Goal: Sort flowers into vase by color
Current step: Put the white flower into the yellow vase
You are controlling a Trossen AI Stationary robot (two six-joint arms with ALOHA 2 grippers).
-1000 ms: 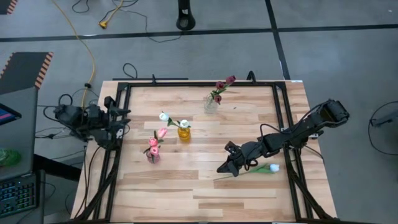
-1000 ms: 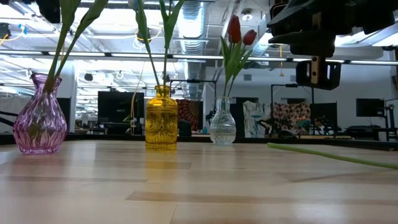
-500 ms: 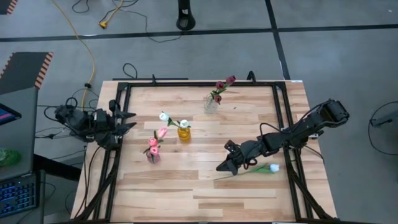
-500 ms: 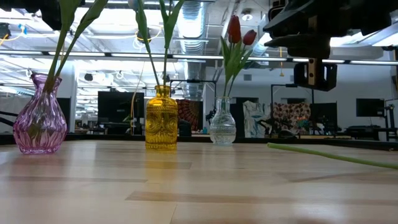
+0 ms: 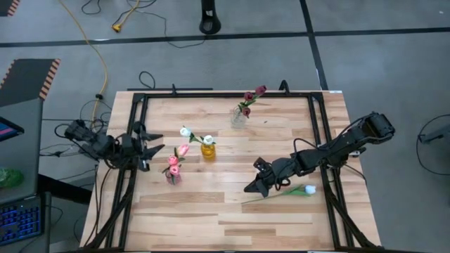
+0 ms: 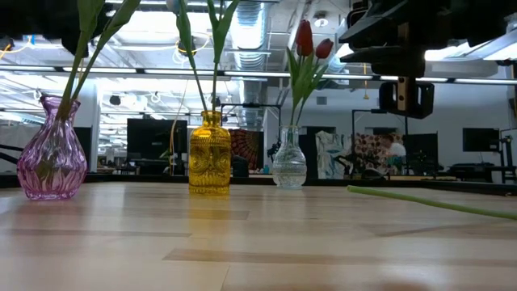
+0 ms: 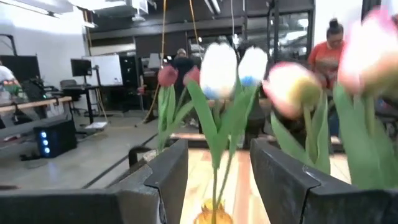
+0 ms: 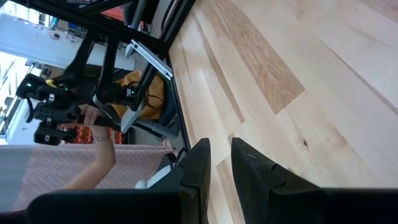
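Pale plank wooden table (image 5: 225,211) inside black frame, grey floor around; left gripper (image 5: 156,147) fingers apart, right gripper (image 5: 249,190) fingers narrowly parted, empty.

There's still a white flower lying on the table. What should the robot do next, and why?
Probably lower the right gripper onto the green stem and close. The white tulip lies flat on the table, outside any vase, and that gripper hangs above its stem end holding nothing. The yellow vase already has white flowers, so it likely goes there.
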